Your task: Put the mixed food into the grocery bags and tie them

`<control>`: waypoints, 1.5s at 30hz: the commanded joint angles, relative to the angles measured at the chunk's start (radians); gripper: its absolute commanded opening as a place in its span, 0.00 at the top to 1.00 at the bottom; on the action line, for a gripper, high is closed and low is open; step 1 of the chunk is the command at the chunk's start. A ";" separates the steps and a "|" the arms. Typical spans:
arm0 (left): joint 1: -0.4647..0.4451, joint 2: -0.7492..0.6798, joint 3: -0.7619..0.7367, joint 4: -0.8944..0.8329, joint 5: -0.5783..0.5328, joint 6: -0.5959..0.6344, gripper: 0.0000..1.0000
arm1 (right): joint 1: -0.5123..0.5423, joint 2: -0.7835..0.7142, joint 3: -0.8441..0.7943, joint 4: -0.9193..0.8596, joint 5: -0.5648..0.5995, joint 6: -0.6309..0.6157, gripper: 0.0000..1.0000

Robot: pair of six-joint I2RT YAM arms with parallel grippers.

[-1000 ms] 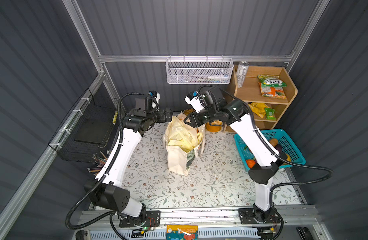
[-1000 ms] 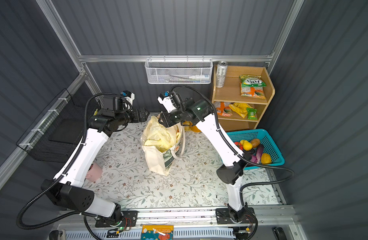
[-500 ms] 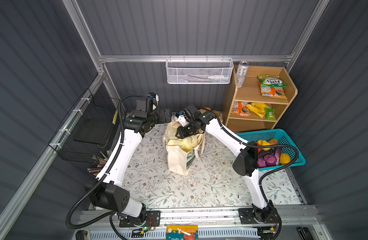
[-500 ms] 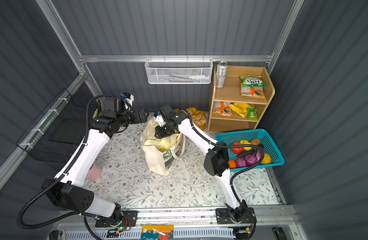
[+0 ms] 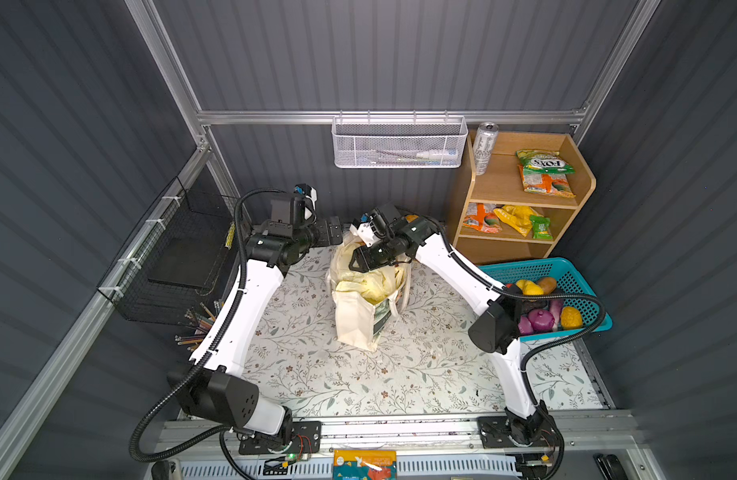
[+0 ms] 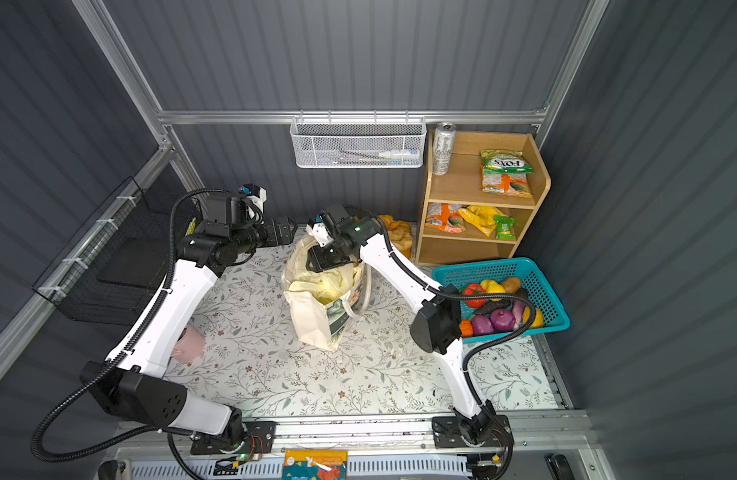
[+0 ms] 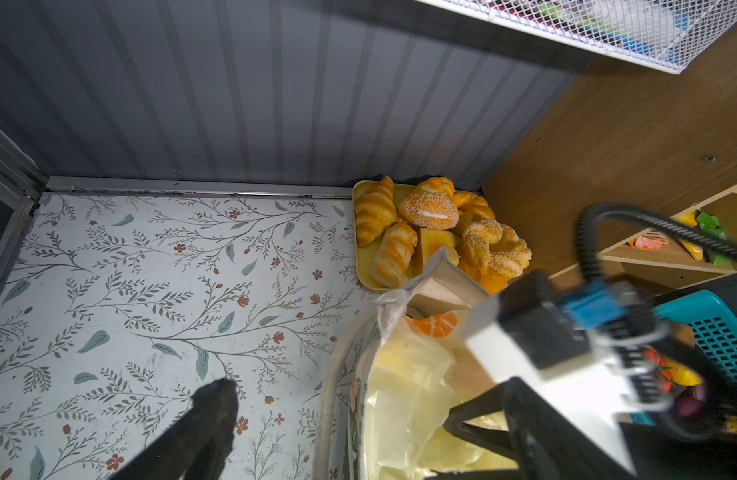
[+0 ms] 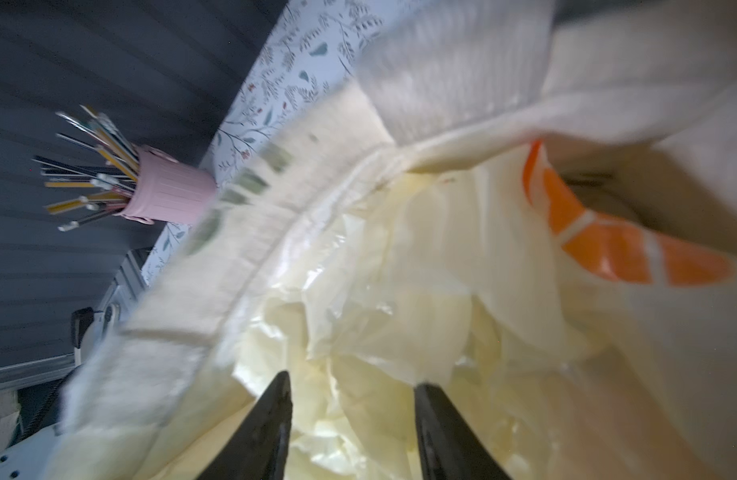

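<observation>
In both top views the left gripper (image 5: pixel 337 234) hovers spread wide just beside the rim of the canvas tote (image 5: pixel 354 320), holding nothing. The right gripper (image 5: pixel 358 262) dips into the tote's mouth, onto the pale-yellow plastic bag (image 5: pixel 373 286) inside. Toy fruits (image 5: pixel 541 320) lie in the teal basket (image 5: pixel 529 267), well apart from both.

In the left wrist view, one finger (image 7: pixel 211 415) shows over the floral mat (image 7: pixel 130 270), with the tote beside it.

In the right wrist view, two fingers (image 8: pixel 271 424) stand apart. Crumpled plastic lies between and beyond their tips, none clearly pinched.
</observation>
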 commanded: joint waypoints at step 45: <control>0.053 -0.045 0.024 0.070 -0.120 0.099 0.00 | -0.430 -0.903 -0.736 0.294 -0.050 0.106 0.19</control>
